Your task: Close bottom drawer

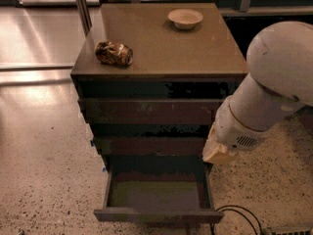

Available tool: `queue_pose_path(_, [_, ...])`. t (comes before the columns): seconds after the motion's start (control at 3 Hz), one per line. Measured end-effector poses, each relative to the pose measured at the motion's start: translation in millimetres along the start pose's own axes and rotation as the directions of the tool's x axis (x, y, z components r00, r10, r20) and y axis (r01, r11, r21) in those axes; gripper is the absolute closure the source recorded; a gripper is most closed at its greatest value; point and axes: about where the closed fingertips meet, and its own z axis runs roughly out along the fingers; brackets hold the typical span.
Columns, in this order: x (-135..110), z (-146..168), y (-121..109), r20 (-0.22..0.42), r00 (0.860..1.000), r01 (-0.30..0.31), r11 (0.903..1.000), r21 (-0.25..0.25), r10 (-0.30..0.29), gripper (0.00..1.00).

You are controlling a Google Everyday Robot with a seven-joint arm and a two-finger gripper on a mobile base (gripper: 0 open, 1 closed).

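The bottom drawer [157, 214] stands pulled out toward me at the foot of the dark brown cabinet. Its grey-green inner floor [159, 195] is exposed and holds nothing. Above it are the middle drawer front [149, 146] and the wider top drawer front [151, 110]. My white arm [266, 97] comes in from the right. Its cream-coloured gripper end [216, 152] hangs at the cabinet's right edge, level with the middle drawer and just above the open drawer's right back corner.
On the cabinet top [161, 58] lie a crumpled brown can [113, 53] at the left and a small pale bowl [185, 18] at the back. A black cable [239, 213] lies on the speckled floor at the bottom right. A metal post [82, 9] stands at the back left.
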Motion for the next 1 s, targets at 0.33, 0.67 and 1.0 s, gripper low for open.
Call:
queue_pose_path(0.33, [-8,33,13,0.044,0.999,0.007,0.9997,-0.021,-0.006,1.00])
queue_pose_path(0.67, [-25,85,34,0.114,0.993,0.025,0.9980,-0.058,-0.018,1.00])
queue_pose_path(1.0, [-45,139,57,0.180,0.983,0.056,0.9928,-0.106,-0.036,1.00])
